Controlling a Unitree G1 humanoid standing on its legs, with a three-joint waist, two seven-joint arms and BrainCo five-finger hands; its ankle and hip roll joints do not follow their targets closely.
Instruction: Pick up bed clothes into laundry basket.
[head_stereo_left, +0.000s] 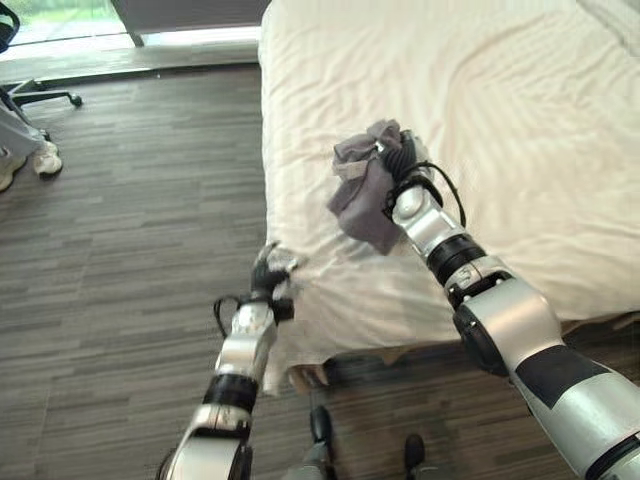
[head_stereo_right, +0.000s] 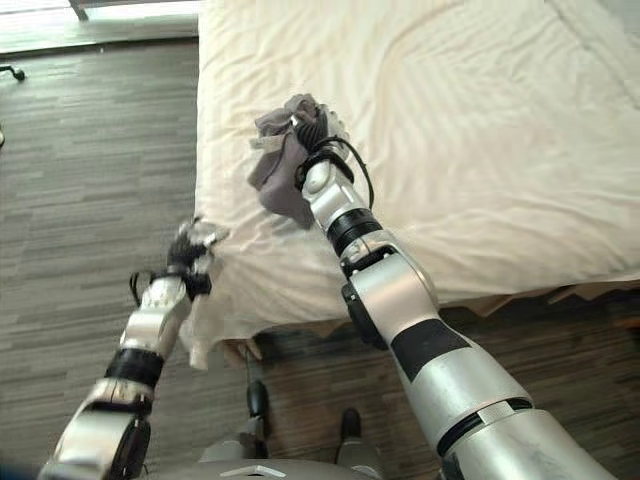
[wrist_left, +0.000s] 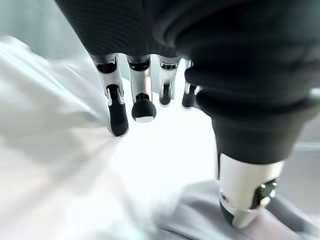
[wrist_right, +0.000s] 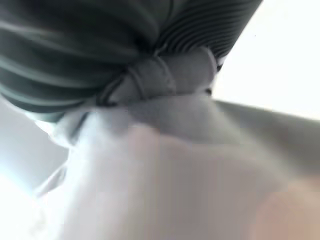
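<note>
1. The right robot hand (head_stereo_left: 400, 152) is above the bed, its fingers curled round a bunched grey garment (head_stereo_left: 362, 190). The right wrist view shows grey cloth gathered tight against the hand's dark ribbed cover.
2. The grey garment hangs from that grasp toward 7 o'clock of the hand. Its top bunch is level with the hand and its lower end droops toward the sheet. Whether that end touches the sheet cannot be told.
3. The left robot hand (head_stereo_left: 269, 272) is at the near left corner of the bed, at about 7 o'clock from the right robot hand. Its fingers (wrist_left: 119, 116) are bent down toward the white sheet (head_stereo_right: 480, 120), and its thumb (wrist_left: 247, 200) is spread open, clear of it. The fingers do not grip the sheet.
4. The white sheet covers the bed (head_stereo_left: 520, 120) and is creased. At the near left corner it hangs down the side just beside the left robot hand.
5. The wooden floor (head_stereo_left: 130, 220) runs along the bed toward 9 o'clock.
6. At about 10 o'clock, well apart from the bed, a person's white shoe (head_stereo_left: 46, 160) and a chair base (head_stereo_left: 45, 95) are on the floor.
</note>
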